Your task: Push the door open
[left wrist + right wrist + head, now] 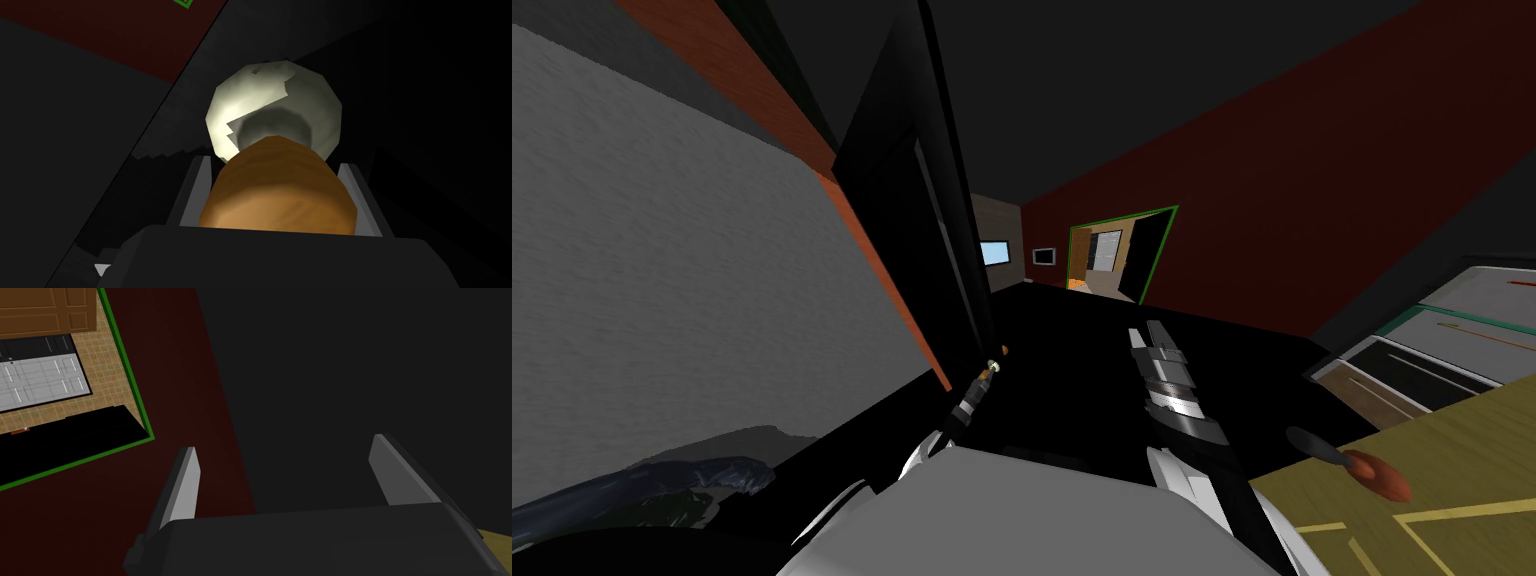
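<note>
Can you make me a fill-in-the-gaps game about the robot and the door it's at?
1. The left jaws are shut on a ____ door handle.
2. The right jaws are ____, with nothing between them.
3. The door is coloured ____.
4. The far doorway has a ____ frame.

Missing words: brown, open, black, green.
</note>
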Controlling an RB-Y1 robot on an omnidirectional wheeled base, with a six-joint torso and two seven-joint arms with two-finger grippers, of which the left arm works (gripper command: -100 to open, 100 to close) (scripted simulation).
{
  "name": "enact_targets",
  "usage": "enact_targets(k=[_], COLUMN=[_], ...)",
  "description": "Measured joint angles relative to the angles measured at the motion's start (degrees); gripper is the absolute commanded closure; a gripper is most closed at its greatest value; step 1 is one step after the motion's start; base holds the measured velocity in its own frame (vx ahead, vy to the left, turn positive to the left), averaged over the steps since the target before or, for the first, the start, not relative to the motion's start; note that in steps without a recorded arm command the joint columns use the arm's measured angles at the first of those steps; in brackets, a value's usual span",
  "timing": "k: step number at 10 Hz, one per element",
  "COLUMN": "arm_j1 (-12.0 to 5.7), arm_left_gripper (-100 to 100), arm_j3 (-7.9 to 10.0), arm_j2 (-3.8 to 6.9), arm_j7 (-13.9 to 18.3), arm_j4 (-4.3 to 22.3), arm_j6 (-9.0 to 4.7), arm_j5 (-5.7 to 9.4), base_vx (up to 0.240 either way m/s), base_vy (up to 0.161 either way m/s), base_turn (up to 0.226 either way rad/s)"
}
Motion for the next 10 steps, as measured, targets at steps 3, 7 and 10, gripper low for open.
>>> enact_targets(k=[3, 7, 10], arm_j1=[0.13, -0.24, -0.14], arm_left_gripper=[100, 100, 100], arm_j3=[-0.08, -0.15, -0.25], arm_j2=[-0.64, -1.47, -2.16], arm_j7=[4.0, 9.3, 13.4], arm_j4=[-0.9, -1.1, -2.0], arm_j6=[0.87, 1.53, 2.62], arm_j5=[1.15, 2.49, 3.76], base_vx=[0.039, 0.034, 0.048], base_vy=[-0.001, -0.003, 0.003], base_turn=[0.010, 0.008, 0.012])
